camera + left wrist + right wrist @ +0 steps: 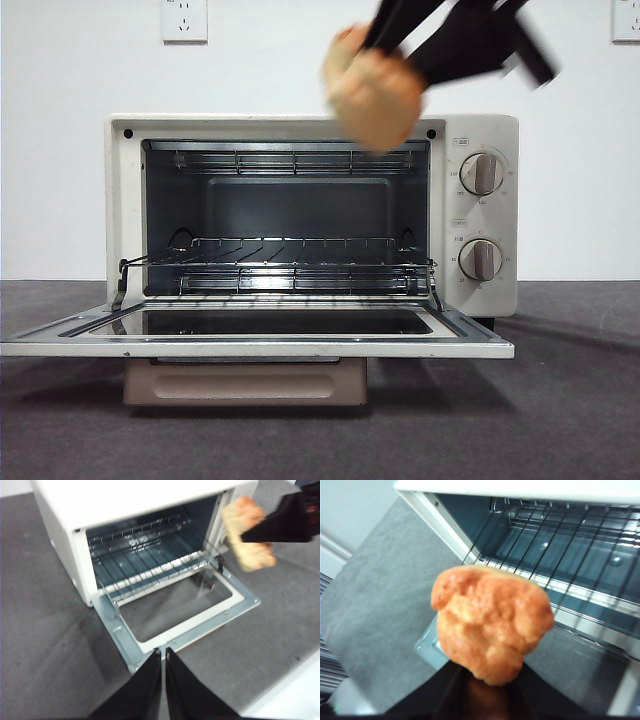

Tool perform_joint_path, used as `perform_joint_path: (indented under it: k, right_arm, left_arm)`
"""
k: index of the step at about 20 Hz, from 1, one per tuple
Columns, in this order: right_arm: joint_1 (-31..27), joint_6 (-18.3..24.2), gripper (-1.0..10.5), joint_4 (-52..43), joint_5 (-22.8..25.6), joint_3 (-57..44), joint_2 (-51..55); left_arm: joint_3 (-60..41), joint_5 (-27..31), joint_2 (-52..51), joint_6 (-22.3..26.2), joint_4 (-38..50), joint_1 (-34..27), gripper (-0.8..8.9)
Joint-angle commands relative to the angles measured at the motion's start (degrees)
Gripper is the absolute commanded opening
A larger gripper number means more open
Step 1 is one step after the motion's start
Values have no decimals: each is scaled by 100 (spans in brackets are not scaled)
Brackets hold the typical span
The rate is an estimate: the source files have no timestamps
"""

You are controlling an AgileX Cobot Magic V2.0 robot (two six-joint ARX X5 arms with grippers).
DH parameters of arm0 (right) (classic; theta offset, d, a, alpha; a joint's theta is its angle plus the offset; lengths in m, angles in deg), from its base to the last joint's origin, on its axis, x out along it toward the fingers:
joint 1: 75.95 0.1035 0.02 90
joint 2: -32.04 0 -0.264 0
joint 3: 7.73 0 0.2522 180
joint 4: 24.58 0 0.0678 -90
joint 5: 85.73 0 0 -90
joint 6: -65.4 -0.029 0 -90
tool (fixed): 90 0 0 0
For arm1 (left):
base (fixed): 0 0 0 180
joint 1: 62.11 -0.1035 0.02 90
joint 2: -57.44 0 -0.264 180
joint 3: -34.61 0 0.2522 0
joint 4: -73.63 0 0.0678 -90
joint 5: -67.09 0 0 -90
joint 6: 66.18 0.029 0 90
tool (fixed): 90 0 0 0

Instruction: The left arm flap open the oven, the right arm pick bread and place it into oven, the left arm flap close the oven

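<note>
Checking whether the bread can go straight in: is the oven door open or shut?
Open. The oven door lies folded down flat, baring the wire rack; the bread sits outside in the right gripper.

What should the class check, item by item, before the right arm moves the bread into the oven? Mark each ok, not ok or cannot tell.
1. Door folded fully down, flat: ok.
2. Rack inside the oven bare, room for the bread: ok.
3. Bread held in the right tool: ok.
4. Bread level with the opening: not ok; in the front view it sits above, at the top right corner.
5. Left tool out of the path: ok; it is shut and held back in front of the door's edge.
6. Grip firmness: cannot tell; the bread hides the jaws.
</note>
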State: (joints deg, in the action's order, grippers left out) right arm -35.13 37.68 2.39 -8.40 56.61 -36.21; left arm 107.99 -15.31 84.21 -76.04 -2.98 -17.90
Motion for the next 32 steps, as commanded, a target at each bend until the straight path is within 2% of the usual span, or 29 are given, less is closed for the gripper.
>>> perform_joint_path:
  k: [1,8,17,21,24,28,32]
  right_arm:
    - [63,-299,86,-446,247,85,-505]
    - [44,-697,86,-1587,850,85,-1397]
    - [-85,-1366,86,-2610,1270,85,-2103]
    - [-151,-1429,87,-2745,1722,85,-2243]
    - [-181,-1427,92,-2754,1764,85,-2243]
    - [-186,-1427,354,-2754,1764,85,-2243]
    - [-186,-1425,380,-2754,1696,87,-2221]
  left_arm:
    - [96,22,9,-31,-7,48,19]
    - [96,22,9,-31,-37,48,19]
    - [96,20,9,-28,-39,48,19]
    - [96,20,9,-26,-39,48,19]
    - [96,20,9,-7,-37,48,19]
    - [96,20,9,-4,-24,48,19]
    - [96,20,9,-9,-24,48,19]
